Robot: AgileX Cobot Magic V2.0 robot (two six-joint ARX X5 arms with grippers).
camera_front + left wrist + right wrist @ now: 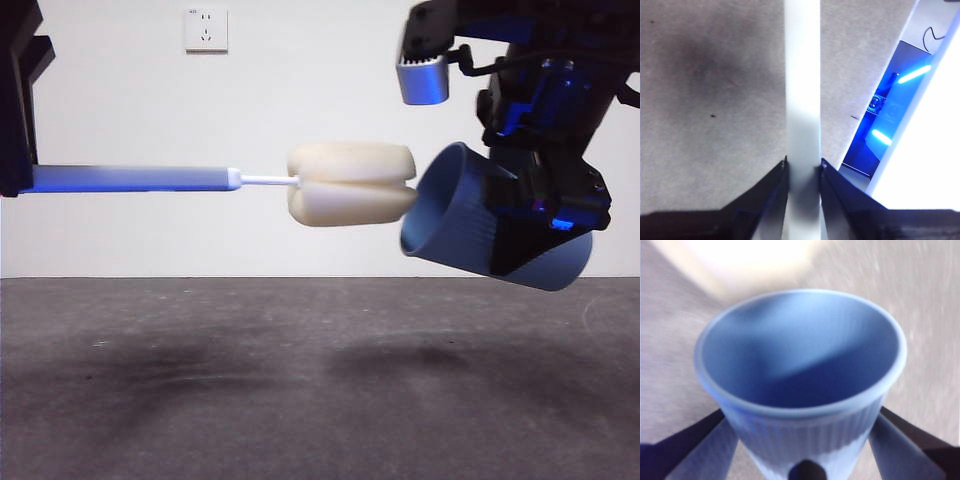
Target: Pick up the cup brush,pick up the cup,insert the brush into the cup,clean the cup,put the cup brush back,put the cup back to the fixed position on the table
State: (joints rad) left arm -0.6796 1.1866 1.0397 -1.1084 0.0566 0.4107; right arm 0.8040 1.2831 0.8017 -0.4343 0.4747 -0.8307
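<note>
The cup brush [300, 181] hangs level above the table [300, 400], its cream sponge head [350, 184] pointing right. My left gripper [803, 167] is shut on the grey handle [802, 100], and shows in the front view only as a dark shape at the left edge [18, 100]. The blue ribbed cup [470, 225] is tilted on its side in the air, mouth toward the sponge. My right gripper [802, 440] is shut on the cup [800, 390], coming down from the upper right in the front view. The sponge head touches or nearly touches the cup's rim, outside the mouth.
A white wall with a socket [205, 29] stands behind the table. Shadows of both arms lie on the dark grey surface below. A lit blue device [885, 115] sits beyond the table's edge in the left wrist view.
</note>
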